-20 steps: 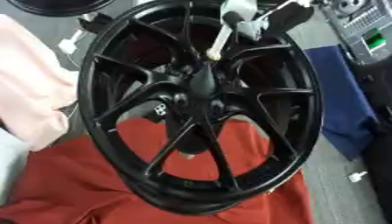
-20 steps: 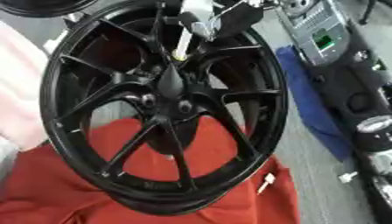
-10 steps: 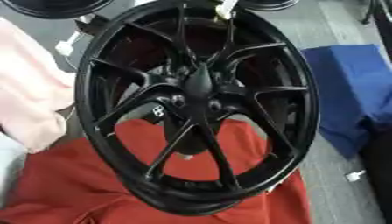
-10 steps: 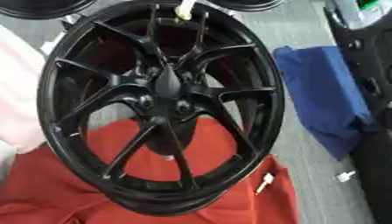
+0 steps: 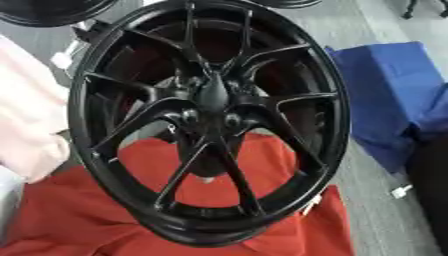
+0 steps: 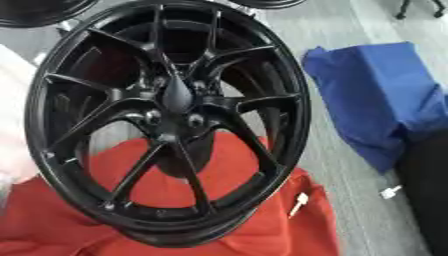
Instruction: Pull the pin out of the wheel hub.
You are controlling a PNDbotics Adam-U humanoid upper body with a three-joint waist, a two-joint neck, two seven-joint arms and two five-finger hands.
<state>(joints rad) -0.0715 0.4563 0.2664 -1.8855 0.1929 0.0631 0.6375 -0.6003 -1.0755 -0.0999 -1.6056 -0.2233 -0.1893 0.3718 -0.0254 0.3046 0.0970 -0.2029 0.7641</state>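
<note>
A black spoked wheel (image 5: 210,120) lies nearly flat on a red cloth (image 5: 175,220), filling most of both views. Its hub (image 5: 213,95) in the middle has bolt holes around it, and I see no pin in them. Neither of my hands shows in either view, and no pin is in sight.
A blue cloth (image 6: 376,100) lies on the grey floor to the right. A pale pink fabric (image 5: 26,125) sits at the left edge. Another black rim (image 5: 52,12) shows at the top left. A small white piece (image 6: 298,203) lies on the red cloth's right edge.
A second ago my right hand held a white pin with a yellow tip at the wheel's upper spokes. It rose out of the top edge with the pin; now both are gone.
</note>
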